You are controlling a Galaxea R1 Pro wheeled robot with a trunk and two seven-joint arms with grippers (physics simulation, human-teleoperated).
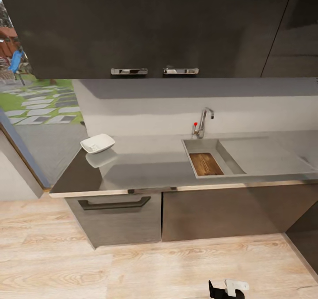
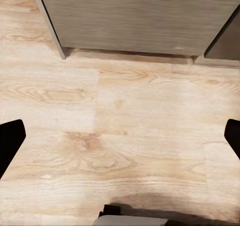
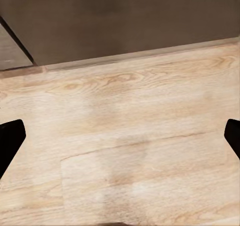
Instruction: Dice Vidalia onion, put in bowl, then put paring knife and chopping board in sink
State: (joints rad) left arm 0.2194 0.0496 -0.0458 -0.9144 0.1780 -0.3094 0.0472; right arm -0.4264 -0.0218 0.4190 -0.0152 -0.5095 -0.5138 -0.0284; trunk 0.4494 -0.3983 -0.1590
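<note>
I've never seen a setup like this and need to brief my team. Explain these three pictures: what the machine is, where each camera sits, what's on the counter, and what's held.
These are simulator renders from a wheeled robot with two arms.

The wide picture comes from a camera on its head, looking down at a kitchen. On the dark countertop a white bowl sits near the left end. To the right is the sink with a chrome faucet; the brown chopping board already lies in the basin. No knife or onion is discernible.

The other two pictures come from cameras on each wrist, looking along the jaws. Both see the wooden floor and the cabinet fronts. The dark shapes at the side edges are the two fingers of that wrist's own gripper. Both grippers are wide open, holding nothing.
</note>
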